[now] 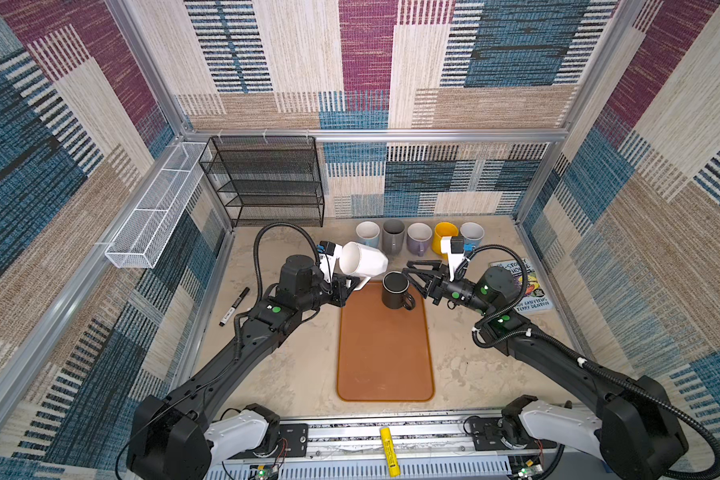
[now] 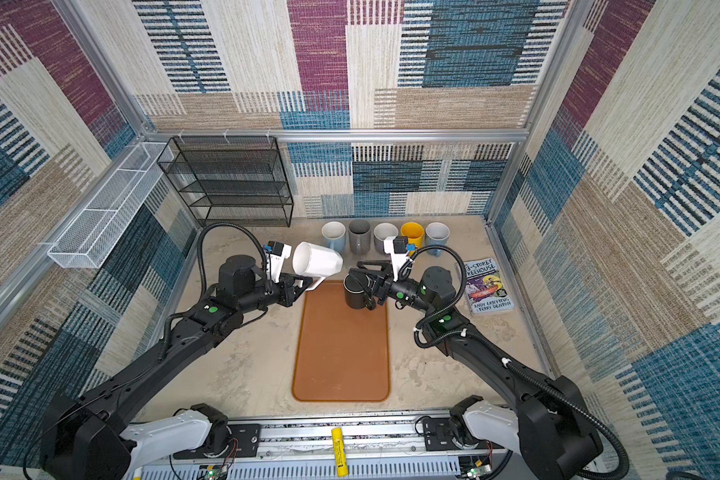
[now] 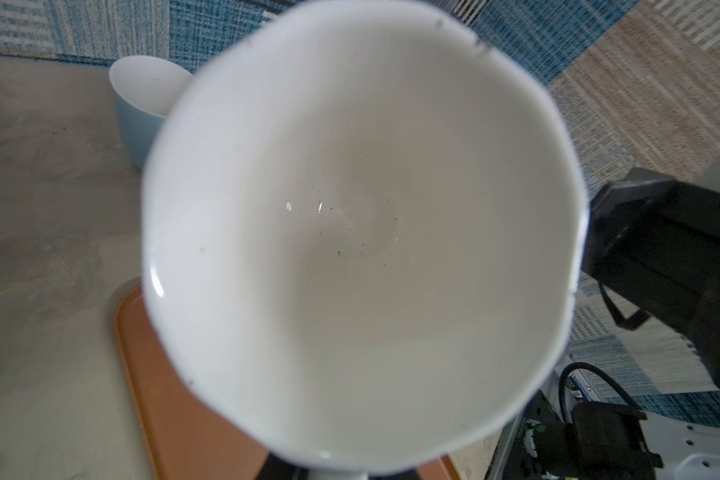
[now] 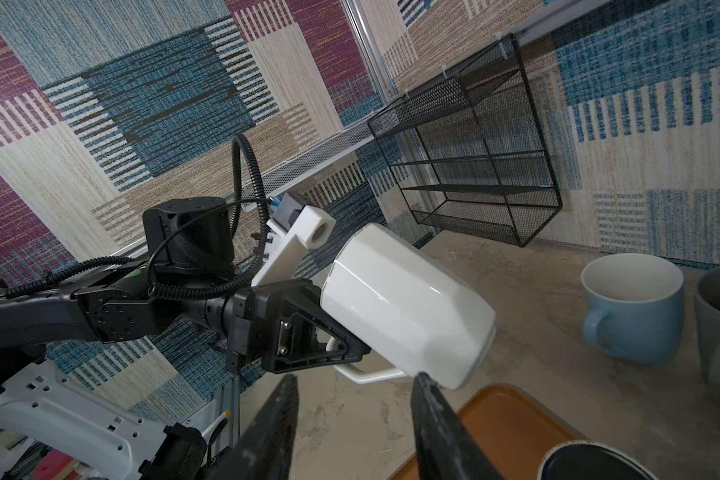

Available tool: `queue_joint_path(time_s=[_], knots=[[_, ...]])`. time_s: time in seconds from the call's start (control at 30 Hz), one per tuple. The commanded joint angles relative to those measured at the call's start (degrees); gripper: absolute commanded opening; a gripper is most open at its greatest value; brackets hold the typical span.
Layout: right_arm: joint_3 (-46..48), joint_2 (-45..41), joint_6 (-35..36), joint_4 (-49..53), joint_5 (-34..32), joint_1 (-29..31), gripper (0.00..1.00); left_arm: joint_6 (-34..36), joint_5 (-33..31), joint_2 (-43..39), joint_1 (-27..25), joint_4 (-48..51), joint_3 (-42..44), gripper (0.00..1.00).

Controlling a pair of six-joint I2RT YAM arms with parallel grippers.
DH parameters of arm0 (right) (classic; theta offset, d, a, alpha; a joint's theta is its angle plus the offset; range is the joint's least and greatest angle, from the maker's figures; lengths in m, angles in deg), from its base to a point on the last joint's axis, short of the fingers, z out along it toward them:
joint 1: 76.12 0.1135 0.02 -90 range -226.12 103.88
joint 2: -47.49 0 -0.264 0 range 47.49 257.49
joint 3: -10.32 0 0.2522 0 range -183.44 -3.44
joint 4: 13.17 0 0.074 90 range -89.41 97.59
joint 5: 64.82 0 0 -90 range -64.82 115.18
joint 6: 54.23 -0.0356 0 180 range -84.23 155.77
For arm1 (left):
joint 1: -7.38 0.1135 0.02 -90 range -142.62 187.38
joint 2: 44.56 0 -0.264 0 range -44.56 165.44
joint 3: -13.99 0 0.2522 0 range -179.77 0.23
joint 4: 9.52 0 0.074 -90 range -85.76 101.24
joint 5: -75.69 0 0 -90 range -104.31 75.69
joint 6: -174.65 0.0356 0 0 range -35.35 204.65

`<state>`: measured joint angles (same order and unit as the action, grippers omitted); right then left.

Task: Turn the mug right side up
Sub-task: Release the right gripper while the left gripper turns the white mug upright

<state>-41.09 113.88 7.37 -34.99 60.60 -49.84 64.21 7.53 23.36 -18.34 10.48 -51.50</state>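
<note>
Tabletop (image 1: pixel 300 374) scene: left tool (image 1: pixel 352 286) grasps tilted white mug (image 1: pixel 364 259) by handle; right tool (image 1: pixel 406 268) released beside black mug (image 1: pixel 395 289).

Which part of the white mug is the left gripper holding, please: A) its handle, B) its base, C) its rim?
A: the left gripper is shut on the handle of the white mug, which is tilted on its side in the air.

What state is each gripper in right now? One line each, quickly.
Left gripper: shut on the white mug.
Right gripper: jaws open, holding nothing.
</note>
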Motion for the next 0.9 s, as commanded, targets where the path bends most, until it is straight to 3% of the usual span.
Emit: queue_joint_path(time_s=[0.0, 0.33, 0.87], knots=[[1.18, -0.45, -0.62, -0.23, -0.58, 0.0, 0.47, 2.92, -4.97, 0.72, 0.22, 2.96, -1.87, 0.0], [2.93, -3.04, -0.85, 0.69, -1.71, -0.44, 0.47, 1.2, -12.27, 8.97, 3.38, 15.26, -9.68, 0.0], [4.69, -6.41, -0.5, 3.14, -3.03, -0.71, 0.47, 3.55, -28.09, 28.69, 4.37, 33.66, -31.53, 0.0]])
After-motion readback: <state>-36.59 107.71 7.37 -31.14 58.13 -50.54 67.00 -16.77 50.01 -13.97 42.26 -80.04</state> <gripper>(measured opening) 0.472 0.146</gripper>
